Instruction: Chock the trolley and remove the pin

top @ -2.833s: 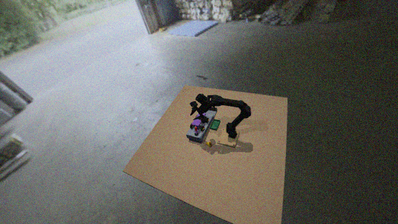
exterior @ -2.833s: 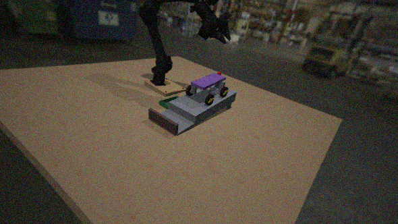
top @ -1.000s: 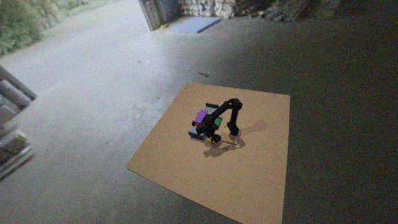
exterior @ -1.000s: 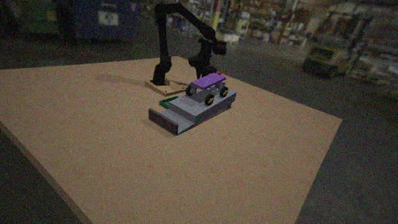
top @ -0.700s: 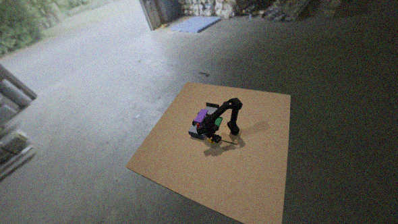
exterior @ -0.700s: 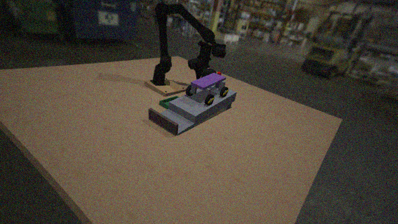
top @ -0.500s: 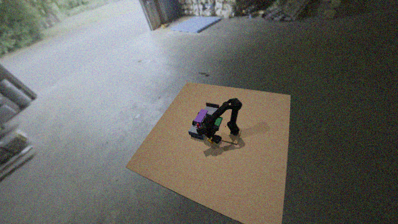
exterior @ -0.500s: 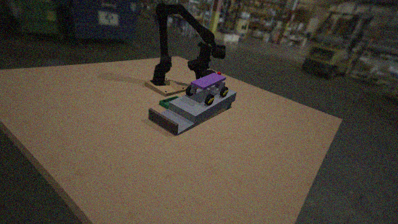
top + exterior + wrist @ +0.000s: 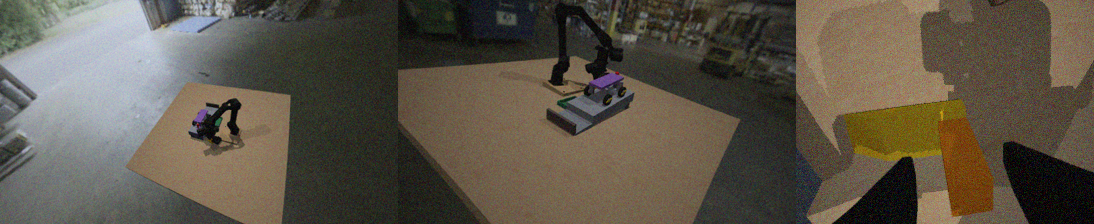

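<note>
Chock: the yellow chock (image 9: 211, 140) (image 9: 896, 131) lies off the ramp (image 9: 212, 110) (image 9: 581, 104), on the table top (image 9: 249, 175) (image 9: 587, 169) near its uphill end; not placed against a wheel.
Gripper: the gripper (image 9: 210, 136) (image 9: 600, 75) (image 9: 958, 159) is partly open and holds nothing; the orange handle (image 9: 968, 170) lies between the fingers in the wrist view. Contact cannot be confirmed.
Trolley: the purple-topped trolley (image 9: 201, 115) (image 9: 606, 80) stands on the ramp.
Stop pin: the red-headed stop pin (image 9: 197, 125) (image 9: 617, 73) appears seated at the uphill end.
Green tray: the tray (image 9: 218, 121) (image 9: 565, 100) stands beside the ramp, awaiting the pin.
Completed: no required placement; approach to chock apparently under way.
Remaining: grasp chock, set it downhill of a wheel, extract pin, deposit it, withdraw open.
</note>
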Robot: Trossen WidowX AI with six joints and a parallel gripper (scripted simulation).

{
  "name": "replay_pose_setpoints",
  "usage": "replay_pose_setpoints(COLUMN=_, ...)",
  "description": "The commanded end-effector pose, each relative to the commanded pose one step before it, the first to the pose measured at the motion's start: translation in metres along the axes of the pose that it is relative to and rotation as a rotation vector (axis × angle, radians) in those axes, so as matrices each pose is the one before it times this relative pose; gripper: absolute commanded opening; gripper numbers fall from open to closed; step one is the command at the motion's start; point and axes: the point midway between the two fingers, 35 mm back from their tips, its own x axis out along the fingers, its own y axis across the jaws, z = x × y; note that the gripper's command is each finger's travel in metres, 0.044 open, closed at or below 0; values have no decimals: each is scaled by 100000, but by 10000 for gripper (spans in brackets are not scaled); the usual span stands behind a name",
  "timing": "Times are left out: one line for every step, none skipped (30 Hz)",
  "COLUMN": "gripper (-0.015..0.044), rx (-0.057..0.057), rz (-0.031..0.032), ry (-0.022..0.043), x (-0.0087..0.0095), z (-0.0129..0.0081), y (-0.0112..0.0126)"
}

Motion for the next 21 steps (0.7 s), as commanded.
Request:
replay_pose_setpoints(gripper=190, rx=240, rz=-195, ry=-1108, x=884, z=190, y=-34)
replay_pose_setpoints(gripper=190, rx=0, rz=0, ry=-1, x=132, z=7, y=-3)
replay_pose_setpoints(gripper=190, rx=0, rz=0, ry=-1, x=79, z=5, y=-2)
replay_pose_setpoints(gripper=190, rx=0, rz=0, ry=0, x=26, z=2, y=-1)
replay_pose_setpoints(gripper=190, rx=0, rz=0, ry=0, x=0, z=0, y=0)
replay_pose_setpoints(gripper=190, rx=0, rz=0, ry=0, x=0, z=0, y=0)
replay_pose_setpoints(gripper=164, rx=-207, rz=50, ry=799, x=-352, z=-119, y=4)
replay_pose_setpoints(gripper=138, rx=0, rz=0, ry=0, x=0, z=0, y=0)
replay_pose_setpoints(gripper=111, rx=0, rz=0, ry=0, x=0, z=0, y=0)
replay_pose_setpoints(gripper=85, rx=0, rz=0, ry=0, x=0, z=0, y=0)
replay_pose_setpoints(gripper=59, rx=0, rz=0, ry=0, x=0, z=0, y=0)
replay_pose_setpoints(gripper=52, rx=0, rz=0, ry=0, x=0, z=0, y=0)
replay_pose_setpoints(gripper=45, rx=0, rz=0, ry=0, x=0, z=0, y=0)
replay_pose_setpoints(gripper=39, rx=0, rz=0, ry=0, x=0, z=0, y=0)
replay_pose_setpoints(gripper=32, rx=0, rz=0, ry=0, x=0, z=0, y=0)
replay_pose_setpoints(gripper=25, rx=0, rz=0, ry=0, x=0, z=0, y=0)
replay_pose_setpoints(gripper=19, rx=0, rz=0, ry=0, x=0, z=0, y=0)
replay_pose_setpoints(gripper=12, rx=0, rz=0, ry=0, x=0, z=0, y=0)
replay_pose_setpoints(gripper=0, rx=9, rz=-2, ry=-32, x=-80, z=-4, y=2)
replay_pose_setpoints(gripper=0, rx=26, rz=-6, ry=-95, x=-240, z=-10, y=4)
replay_pose_setpoints(gripper=0, rx=35, rz=-8, ry=-129, x=-333, z=-8, y=3)
